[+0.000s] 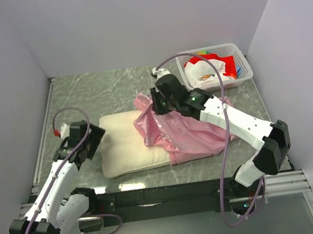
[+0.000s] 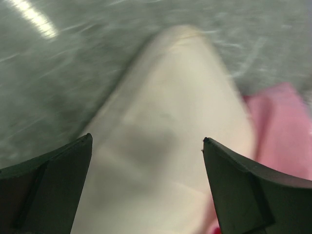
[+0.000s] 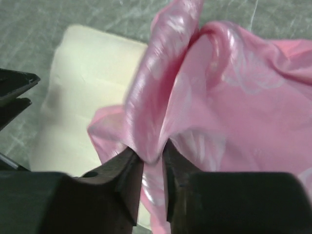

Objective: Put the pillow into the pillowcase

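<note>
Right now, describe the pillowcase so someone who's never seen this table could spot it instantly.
On the marble table, a cream pillow lies flat mid-table. The pillowcase is bunched over its right end, pinched by the right arm's fingers: the only shiny pink fabric there.

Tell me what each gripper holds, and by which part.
The right gripper pinches a raised fold of the pillowcase. The left gripper is open beside the pillow, holding nothing.

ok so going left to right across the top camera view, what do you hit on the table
left gripper → cream pillow → pink pillowcase → white basket
</note>
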### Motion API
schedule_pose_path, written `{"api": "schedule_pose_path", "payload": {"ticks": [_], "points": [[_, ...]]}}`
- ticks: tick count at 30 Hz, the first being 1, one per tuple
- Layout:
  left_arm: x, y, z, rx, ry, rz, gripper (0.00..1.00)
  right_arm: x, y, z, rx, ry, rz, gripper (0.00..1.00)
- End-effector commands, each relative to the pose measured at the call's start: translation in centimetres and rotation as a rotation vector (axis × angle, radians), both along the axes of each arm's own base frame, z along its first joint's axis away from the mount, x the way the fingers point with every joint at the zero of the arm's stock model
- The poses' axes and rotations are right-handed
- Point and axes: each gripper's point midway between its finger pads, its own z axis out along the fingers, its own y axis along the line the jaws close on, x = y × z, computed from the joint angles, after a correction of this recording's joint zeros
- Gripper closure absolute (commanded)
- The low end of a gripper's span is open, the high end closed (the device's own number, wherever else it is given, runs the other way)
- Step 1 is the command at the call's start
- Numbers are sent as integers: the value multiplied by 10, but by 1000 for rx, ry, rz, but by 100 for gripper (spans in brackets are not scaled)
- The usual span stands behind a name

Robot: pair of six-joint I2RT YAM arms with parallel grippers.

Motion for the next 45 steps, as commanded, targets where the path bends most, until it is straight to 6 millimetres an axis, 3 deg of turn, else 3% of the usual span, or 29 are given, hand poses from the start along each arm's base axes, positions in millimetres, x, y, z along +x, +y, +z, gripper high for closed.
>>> {"api": "schedule_pose_path", "payload": {"ticks": [1,2,4,9,10,11,14,15,18,20,21,22,23,24,25,27,28,29,30,31,33,34,35,37,40,42,43,45], "points": [[-46,23,-59,27,180,141,1,-23,-1,22,74,-58,46,58],[-53,22,-73,19,205,136,1,-29,-4,17,52,-64,39,53],[-52,11,-76,-22,186,88,1,-43,-8,20,32,-92,36,40],[-48,0,-89,-53,149,23,5,-90,-11,-3,-70,-133,35,34],[-48,0,-92,-50,158,22,7,-99,-10,-16,-89,-126,57,33],[-49,0,-93,-48,160,20,10,-115,0,-19,-83,-128,107,33],[-46,-4,-92,-64,132,1,24,-129,15,-34,-109,-125,156,30],[-44,-5,-91,-69,119,-2,28,-129,22,-49,-154,-116,167,30],[-43,-4,-86,-63,100,-6,40,-120,37,-66,-230,-116,187,28],[-44,-3,-86,-55,99,-5,48,-116,52,-65,-234,-125,210,24],[-43,-2,-85,-49,96,-6,51,-113,57,-78,-279,-113,223,23],[-42,-2,-85,-50,92,-10,54,-105,61,-76,-282,-115,208,21],[-41,-3,-84,-52,88,-15,58,-95,59,-80,-305,-114,176,21],[-41,-4,-84,-53,87,-21,62,-88,55,-96,-349,-80,155,21],[-40,-6,-84,-61,78,-30,65,-72,49,-99,-349,-64,117,23],[-38,-9,-85,-71,68,-44,77,-63,49,-104,-346,-56,114,27],[-39,-12,-88,-80,75,-56,82,-59,52,-96,-334,-63,107,38],[-36,-13,-86,-83,60,-60,95,-56,51,-92,-347,-70,95,51],[-36,-14,-88,-87,64,-63,99,-60,49,-86,-370,-62,100,66],[-35,-14,-89,-88,69,-62,99,-60,60,-62,-329,-91,107,87],[-31,-16,-88,-101,57,-54,99,-85,76,-35,-295,-94,189,99],[-28,-16,-86,-108,52,-47,99,-93,91,-3,-227,-123,217,100],[-25,-16,-84,-116,48,-29,99,-108,102,10,-195,-125,262,100],[-18,-15,-75,-128,29,-7,99,-162,132,36,-102,-96,442,100],[-4,-16,-56,-150,-4,22,99,-210,145,51,-8,-46,603,100],[3,-17,-44,-158,-21,32,99,-216,141,75,76,-66,615,100],[9,-19,-33,-167,-41,26,99,-209,135,75,69,-85,585,100],[16,-22,-21,-173,-61,15,99,-192,119,96,94,-113,525,100]]}}
